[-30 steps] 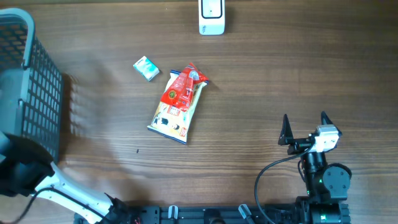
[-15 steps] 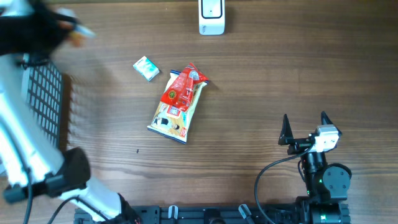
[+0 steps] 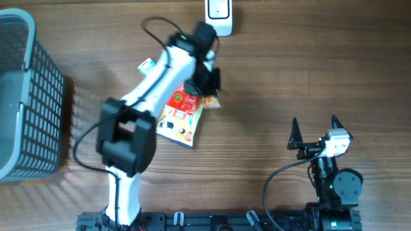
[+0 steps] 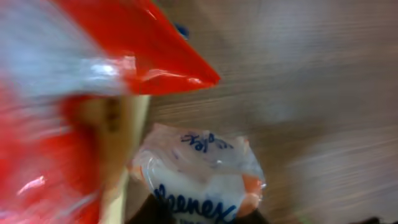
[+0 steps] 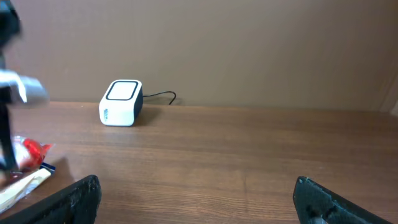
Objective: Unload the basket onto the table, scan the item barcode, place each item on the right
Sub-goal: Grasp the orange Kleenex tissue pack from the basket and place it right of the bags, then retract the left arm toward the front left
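Tissue pack (image 4: 202, 177), soft crinkly clear wrap, is at the tip of the left gripper (image 3: 210, 86), just beside the glossy red snack bag (image 3: 182, 109). Can't tell if the jaws clamp it. Right gripper (image 3: 314, 131) is spread wide, well apart. White boxy scanner (image 3: 218, 17) is at the far edge of the wood table (image 3: 308, 70), mesh basket (image 3: 32, 96) on the left.

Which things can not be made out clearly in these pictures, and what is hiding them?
- Left gripper: overhead, its own wrist covers the jaws, and the left wrist view is blurred. The jaws are nearly shut.
- Barcodes: none can be read on the snack bag or the tissue pack. They are too small overhead and blurred in the wrist view.
- Scanner: cut off by the top edge, overhead.
- Small green pack: partly hidden under the left arm, overhead.
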`<state>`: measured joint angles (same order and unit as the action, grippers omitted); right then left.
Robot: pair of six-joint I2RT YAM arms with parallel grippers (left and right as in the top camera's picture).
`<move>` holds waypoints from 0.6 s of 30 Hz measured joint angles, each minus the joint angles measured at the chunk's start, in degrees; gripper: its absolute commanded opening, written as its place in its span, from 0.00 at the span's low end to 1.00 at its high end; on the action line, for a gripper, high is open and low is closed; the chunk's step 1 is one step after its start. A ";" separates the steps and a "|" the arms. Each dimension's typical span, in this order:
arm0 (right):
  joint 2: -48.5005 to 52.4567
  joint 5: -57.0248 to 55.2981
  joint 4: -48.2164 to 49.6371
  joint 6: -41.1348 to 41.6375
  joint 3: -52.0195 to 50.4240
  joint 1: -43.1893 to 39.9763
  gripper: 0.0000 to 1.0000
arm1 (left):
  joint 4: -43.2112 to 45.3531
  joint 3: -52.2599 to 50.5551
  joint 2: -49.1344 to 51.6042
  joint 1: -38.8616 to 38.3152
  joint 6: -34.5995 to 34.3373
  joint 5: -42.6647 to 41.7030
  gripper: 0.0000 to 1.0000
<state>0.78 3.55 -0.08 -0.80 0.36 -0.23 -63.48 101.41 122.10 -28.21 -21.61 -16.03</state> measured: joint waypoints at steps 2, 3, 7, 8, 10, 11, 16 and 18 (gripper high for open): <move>0.00 0.00 0.00 0.00 0.00 0.00 1.00 | 2.54 -1.18 1.09 -2.03 -1.11 0.42 0.64; 0.00 0.00 0.00 0.00 0.00 0.00 1.00 | 3.13 -1.18 1.14 -2.47 -0.98 0.57 0.64; 0.00 0.00 0.00 0.00 0.00 0.00 1.00 | 5.11 -0.87 1.11 -2.58 -1.68 1.25 0.92; 0.00 0.00 0.00 0.00 0.00 0.00 1.00 | 4.00 -0.11 1.11 -2.21 -1.36 1.42 0.99; 0.00 0.00 0.00 0.00 0.00 0.00 1.00 | 0.17 3.74 1.03 -0.79 -1.53 1.49 1.00; 0.00 0.00 0.00 0.00 0.00 0.00 1.00 | -2.32 6.69 1.03 0.20 -1.70 1.40 1.00; 0.00 0.00 -0.02 0.00 0.00 0.00 1.00 | -15.23 23.71 -2.89 7.82 -1.64 1.64 1.00; 0.00 0.00 -0.02 0.00 0.00 0.00 1.00 | -19.87 28.83 -7.54 11.69 -1.64 1.66 1.00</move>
<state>0.78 3.55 -0.10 -0.80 0.36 -0.23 -83.35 130.23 114.56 -16.51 -23.24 -14.37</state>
